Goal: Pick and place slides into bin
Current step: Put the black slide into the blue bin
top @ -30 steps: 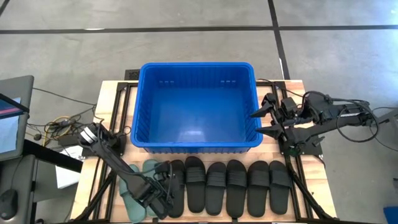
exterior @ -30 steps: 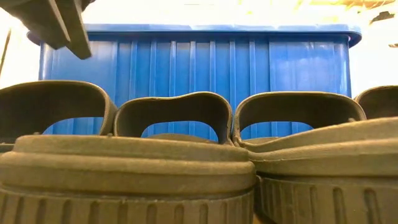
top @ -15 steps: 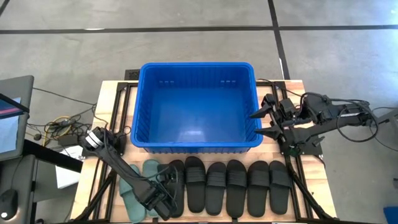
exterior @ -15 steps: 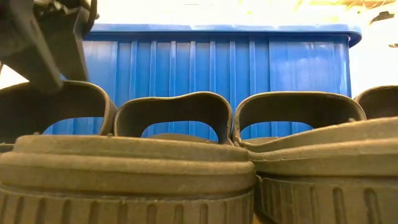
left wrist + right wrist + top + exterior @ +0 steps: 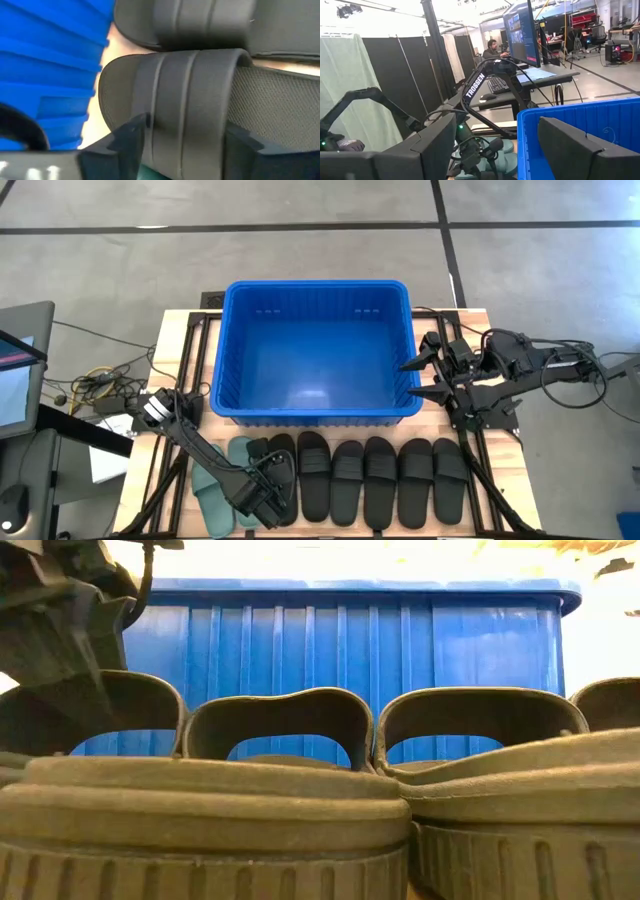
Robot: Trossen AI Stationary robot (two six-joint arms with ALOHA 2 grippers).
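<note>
Left claw (image 5: 268,492) fingers straddle strap of matte black rubber slide (image 5: 283,480) before bright blue plastic bin (image 5: 316,412), not clamped. Right claw (image 5: 413,378) apart beside bin.

Blue ribbed bin (image 5: 318,298), seemingly black slides (image 5: 365,478)

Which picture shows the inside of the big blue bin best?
The high view: it looks straight down into the bin, showing its whole bare floor and all four walls. The low view shows only one ribbed outer wall behind the slides. The left wrist view catches a ribbed strip, and the right wrist view one corner.
</note>
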